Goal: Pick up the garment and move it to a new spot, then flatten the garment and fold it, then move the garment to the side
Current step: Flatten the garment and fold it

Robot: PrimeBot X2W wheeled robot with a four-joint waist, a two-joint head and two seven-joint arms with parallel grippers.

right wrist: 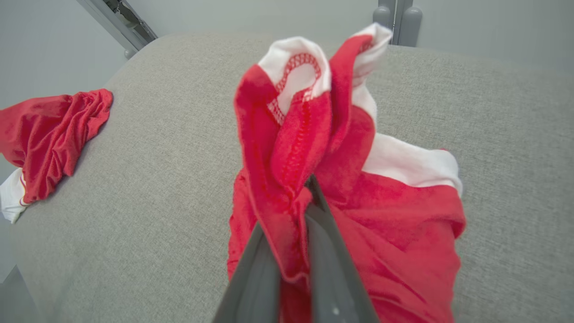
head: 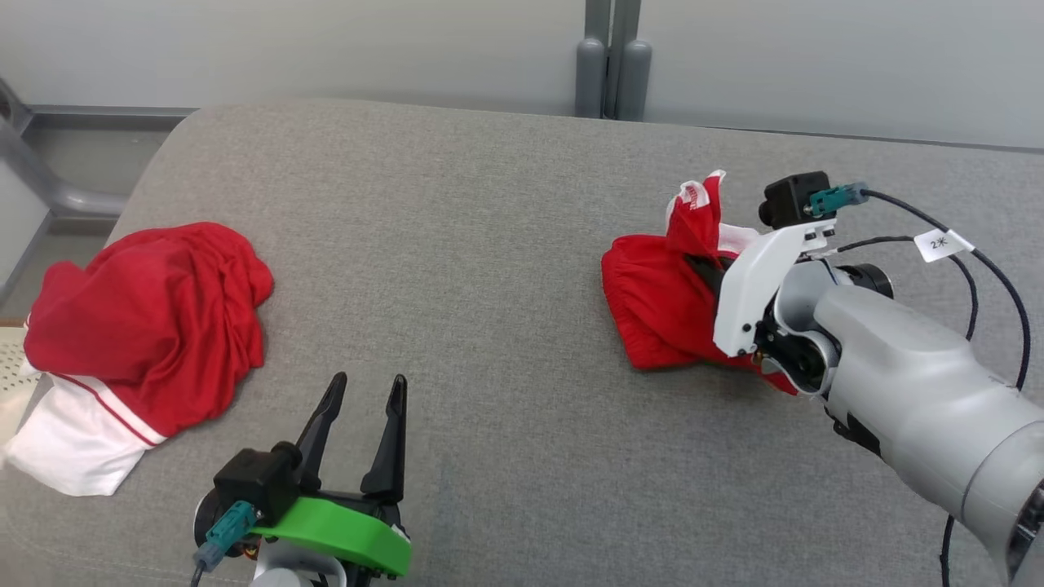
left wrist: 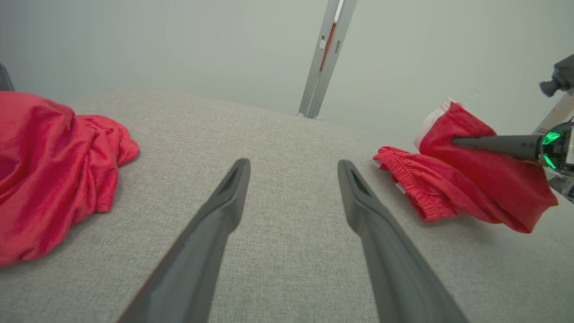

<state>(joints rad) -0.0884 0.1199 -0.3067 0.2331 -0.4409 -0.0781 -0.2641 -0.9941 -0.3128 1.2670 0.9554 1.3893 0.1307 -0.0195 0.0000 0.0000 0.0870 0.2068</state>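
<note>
One marking can be read, in the head view. A small white tag (head: 940, 243) is fixed on a thin black cable (head: 881, 240), just to the right of and slightly below the black wrist camera (head: 789, 202) of the right arm. On the tag a black "2" is printed, followed by a small star-like or cross-like sign whose exact form cannot be made out.

To the left of the wrist camera, red marks are seen on the white band at the raised top of the red garment (head: 665, 306). In the right wrist view these marks are shown to be stitching (right wrist: 296, 60), not letters.
</note>
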